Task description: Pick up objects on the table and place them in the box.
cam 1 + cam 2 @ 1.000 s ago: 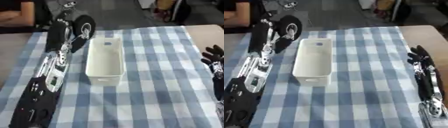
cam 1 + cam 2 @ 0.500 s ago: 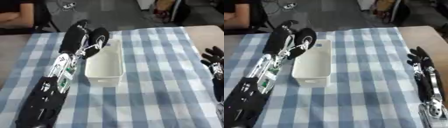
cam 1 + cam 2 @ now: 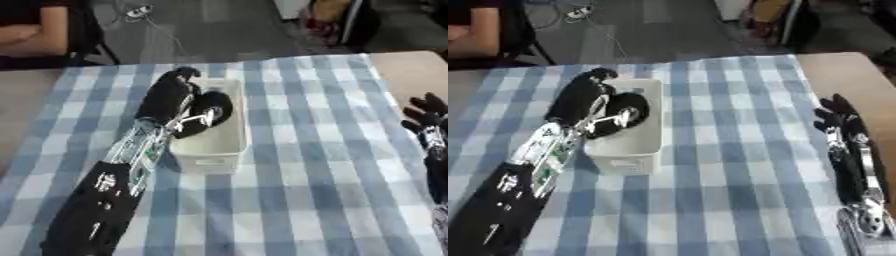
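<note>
Work area surroundings, as I see them from the head camera.
I see a blue-and-white checked tablecloth (image 3: pixel 306 165) over a tan table (image 3: pixel 837 67); beyond it, a grey floor (image 3: pixel 227 35) with a cable (image 3: pixel 162 30) across the upper frame.

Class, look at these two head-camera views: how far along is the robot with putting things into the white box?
Nearly done: no loose items show on the checked tablecloth. In hand: the left hand holds a black round object over the white box, inside its rim; whether it touches the bottom cannot be told. Left: letting go and drawing the arm back. The right hand rests open at the right edge.
</note>
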You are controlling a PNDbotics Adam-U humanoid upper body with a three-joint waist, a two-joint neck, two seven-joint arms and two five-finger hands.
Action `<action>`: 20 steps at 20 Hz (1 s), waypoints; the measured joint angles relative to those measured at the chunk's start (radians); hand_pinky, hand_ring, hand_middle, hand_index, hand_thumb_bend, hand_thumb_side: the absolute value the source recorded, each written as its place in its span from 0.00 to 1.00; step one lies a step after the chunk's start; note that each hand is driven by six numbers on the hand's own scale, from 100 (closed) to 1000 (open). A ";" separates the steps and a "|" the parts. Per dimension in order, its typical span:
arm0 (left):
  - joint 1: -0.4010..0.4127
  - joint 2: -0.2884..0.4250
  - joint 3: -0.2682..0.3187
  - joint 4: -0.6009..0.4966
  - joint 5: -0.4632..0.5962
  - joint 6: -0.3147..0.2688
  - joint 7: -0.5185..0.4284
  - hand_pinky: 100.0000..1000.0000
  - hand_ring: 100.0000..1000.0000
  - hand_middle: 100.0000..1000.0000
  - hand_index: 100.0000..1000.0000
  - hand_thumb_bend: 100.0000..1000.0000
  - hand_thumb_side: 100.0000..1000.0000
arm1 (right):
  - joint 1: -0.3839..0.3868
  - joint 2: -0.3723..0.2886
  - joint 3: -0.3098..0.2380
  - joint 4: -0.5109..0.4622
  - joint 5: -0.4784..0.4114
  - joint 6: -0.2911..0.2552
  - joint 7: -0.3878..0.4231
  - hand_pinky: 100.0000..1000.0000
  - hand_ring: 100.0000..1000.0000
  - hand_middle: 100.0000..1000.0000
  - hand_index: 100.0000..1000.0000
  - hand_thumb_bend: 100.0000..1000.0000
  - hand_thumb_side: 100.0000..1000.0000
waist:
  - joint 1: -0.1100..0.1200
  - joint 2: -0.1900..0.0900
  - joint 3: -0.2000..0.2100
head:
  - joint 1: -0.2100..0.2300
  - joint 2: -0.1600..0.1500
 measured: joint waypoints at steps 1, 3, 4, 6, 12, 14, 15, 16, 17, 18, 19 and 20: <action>0.003 0.000 -0.004 0.004 -0.013 -0.006 -0.008 0.90 0.94 0.89 0.74 0.30 0.67 | 0.000 0.000 0.000 0.001 0.000 0.000 0.000 0.85 0.86 0.85 0.96 0.00 0.67 | 0.000 0.000 0.000 | 0.000 0.000; 0.009 0.000 -0.009 0.010 -0.036 -0.019 -0.025 0.91 0.95 0.90 0.79 0.51 0.75 | 0.000 0.000 0.000 0.001 0.000 0.000 0.000 0.85 0.86 0.85 0.96 0.00 0.67 | 0.000 0.000 0.000 | 0.000 0.000; 0.010 0.000 -0.009 0.012 -0.046 -0.028 -0.033 0.91 0.95 0.90 0.80 0.53 0.75 | 0.000 0.000 0.000 0.001 0.000 0.000 0.000 0.85 0.86 0.85 0.96 0.00 0.67 | 0.000 0.000 0.000 | 0.000 0.000; 0.012 0.000 -0.010 0.014 -0.061 -0.040 -0.046 0.91 0.95 0.90 0.80 0.55 0.74 | 0.000 0.000 0.000 0.001 0.000 0.000 0.000 0.85 0.86 0.85 0.96 0.00 0.67 | 0.000 0.000 0.000 | 0.000 0.000; 0.012 0.000 -0.009 0.013 -0.078 -0.053 -0.066 0.91 0.95 0.90 0.80 0.55 0.74 | 0.000 0.000 0.000 0.001 0.000 -0.002 0.002 0.85 0.86 0.85 0.96 0.00 0.67 | 0.000 0.000 0.000 | 0.000 0.000; 0.012 0.000 -0.009 0.013 -0.080 -0.052 -0.067 0.91 0.95 0.91 0.80 0.54 0.75 | 0.000 0.000 0.000 0.001 0.000 -0.002 0.002 0.85 0.86 0.85 0.96 0.00 0.67 | 0.000 0.000 0.000 | 0.000 0.000; 0.012 0.000 -0.009 0.013 -0.080 -0.052 -0.067 0.91 0.95 0.91 0.80 0.53 0.75 | 0.000 0.000 0.000 0.001 0.000 -0.002 0.002 0.85 0.86 0.85 0.96 0.00 0.67 | 0.000 0.000 0.000 | 0.000 0.000; 0.012 0.000 -0.009 0.014 -0.076 -0.053 -0.069 0.90 0.95 0.98 0.80 0.49 0.81 | 0.000 0.000 0.000 0.001 0.000 -0.003 0.003 0.85 0.86 0.85 0.96 0.00 0.67 | 0.000 0.000 0.000 | 0.000 0.000; 0.015 -0.002 -0.006 0.016 -0.059 -0.051 -0.075 0.90 0.95 0.98 0.80 0.49 0.81 | 0.000 0.000 0.000 0.001 0.000 -0.003 0.003 0.85 0.86 0.85 0.96 0.00 0.67 | 0.000 0.000 0.000 | 0.000 0.000; 0.016 -0.006 0.000 0.024 -0.026 -0.046 -0.083 0.87 0.94 1.00 0.79 0.47 0.87 | 0.000 0.000 0.000 0.002 0.000 -0.003 0.003 0.85 0.86 0.85 0.96 0.00 0.67 | 0.000 0.000 0.001 | 0.000 0.000; 0.018 -0.013 0.011 0.038 0.033 -0.037 -0.094 0.87 0.94 1.00 0.79 0.47 0.87 | 0.000 0.000 0.000 0.002 0.000 -0.003 0.003 0.85 0.86 0.85 0.96 0.00 0.67 | 0.000 0.000 0.001 | 0.000 0.000; 0.018 -0.019 0.024 0.052 0.114 -0.026 -0.106 0.86 0.93 1.00 0.79 0.49 0.89 | 0.000 0.000 0.000 0.002 0.000 -0.003 0.003 0.85 0.86 0.85 0.96 0.00 0.67 | 0.000 0.000 0.001 | 0.000 0.000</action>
